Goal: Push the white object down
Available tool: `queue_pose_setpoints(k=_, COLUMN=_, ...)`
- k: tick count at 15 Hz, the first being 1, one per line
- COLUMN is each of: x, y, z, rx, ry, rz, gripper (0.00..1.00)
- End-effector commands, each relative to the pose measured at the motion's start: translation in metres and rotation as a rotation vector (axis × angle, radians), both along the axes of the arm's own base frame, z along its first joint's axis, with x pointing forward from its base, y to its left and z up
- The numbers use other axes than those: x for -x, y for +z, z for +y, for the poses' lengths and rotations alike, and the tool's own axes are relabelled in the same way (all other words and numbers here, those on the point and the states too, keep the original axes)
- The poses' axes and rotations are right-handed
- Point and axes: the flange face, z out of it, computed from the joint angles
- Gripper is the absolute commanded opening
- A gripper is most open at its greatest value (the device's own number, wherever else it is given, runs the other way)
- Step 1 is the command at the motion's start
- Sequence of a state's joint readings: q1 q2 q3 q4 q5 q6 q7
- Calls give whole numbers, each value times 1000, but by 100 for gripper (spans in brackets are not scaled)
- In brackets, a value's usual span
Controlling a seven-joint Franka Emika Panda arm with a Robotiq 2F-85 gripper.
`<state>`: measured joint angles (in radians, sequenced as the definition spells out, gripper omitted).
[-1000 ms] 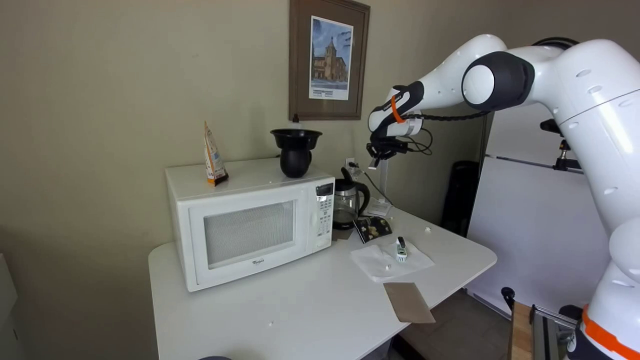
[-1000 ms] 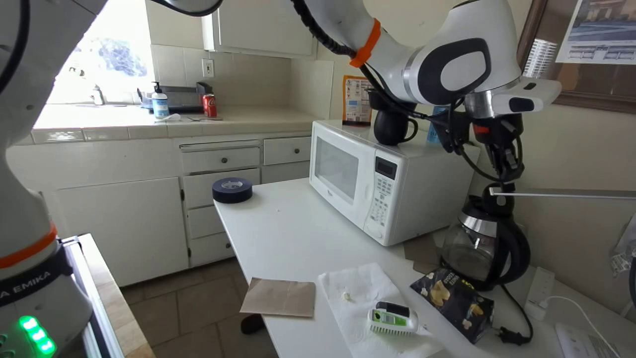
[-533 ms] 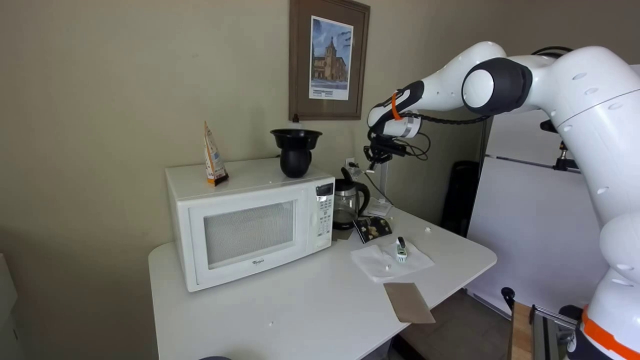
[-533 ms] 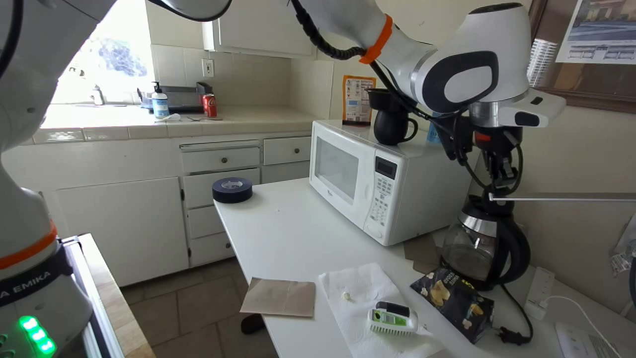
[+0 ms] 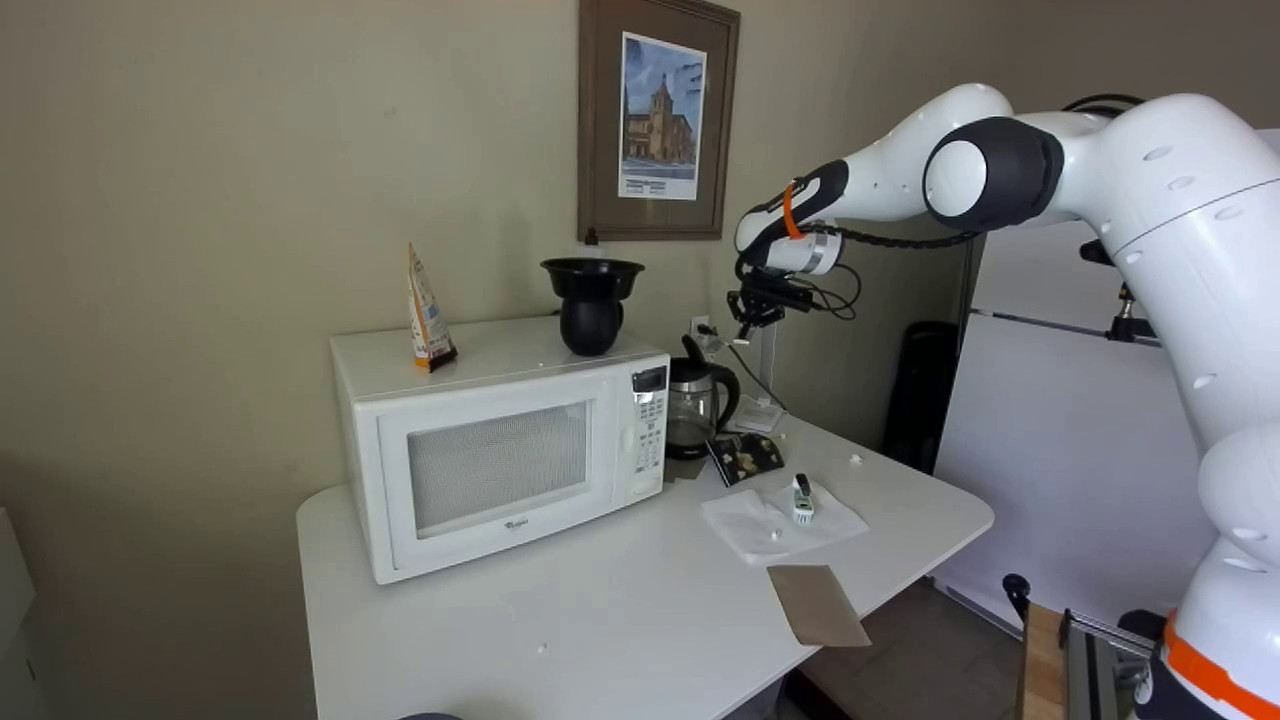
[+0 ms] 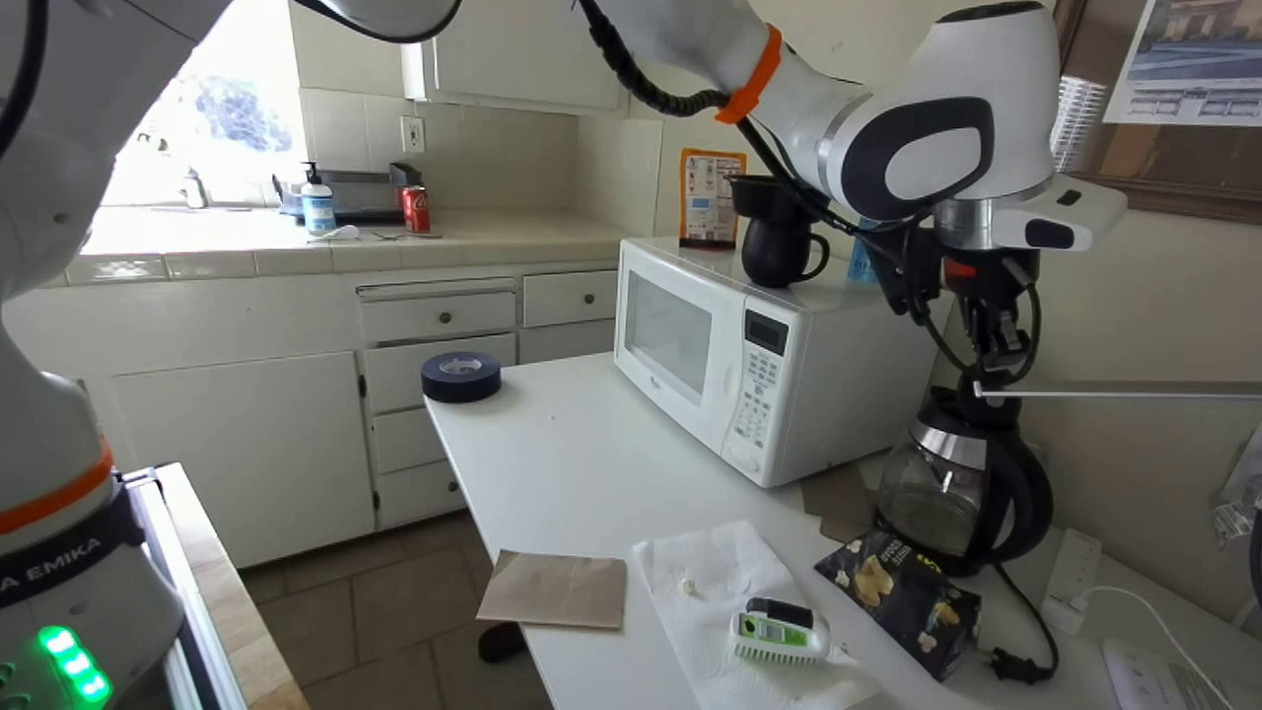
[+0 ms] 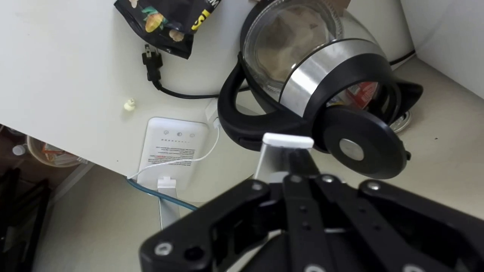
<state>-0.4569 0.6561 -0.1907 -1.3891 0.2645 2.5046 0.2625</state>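
The white object looks like a lamp with a flat bar-shaped head. Its head crosses an exterior view almost level. The head's white end cap shows in the wrist view just ahead of my fingertips and in an exterior view. Its post rises from a white base on the table. My gripper points down, fingers together, at the free end of the head. The fingertips seem to touch its top; the exact contact is hard to see. The gripper shows dark in the wrist view.
A glass kettle with its black lid open stands just below the lamp head. A white microwave is beside it. A black popcorn bag, a brush on a paper towel, and cables lie on the table.
From one second to half a second ago, my gripper moved down and the lamp head's free end went down with it. Since then both have stayed nearly still.
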Motion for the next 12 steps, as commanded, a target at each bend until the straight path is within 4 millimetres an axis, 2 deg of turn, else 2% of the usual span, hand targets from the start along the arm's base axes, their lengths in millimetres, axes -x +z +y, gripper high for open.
queue_pose_setpoints(k=1, x=-1, y=0, z=-1, rx=0, ry=0, rz=0, gripper=1)
queue_pose_setpoints(k=3, x=-1, y=0, z=-1, rx=0, ry=0, rz=0, gripper=0)
queue_pose_setpoints(k=7, x=-18, y=-16, z=-9, rx=11, ry=-86, rz=2, gripper=0)
queue_pose_setpoints(k=12, x=-30, y=-53, z=-22, rx=13, ry=-214, rz=57, gripper=0)
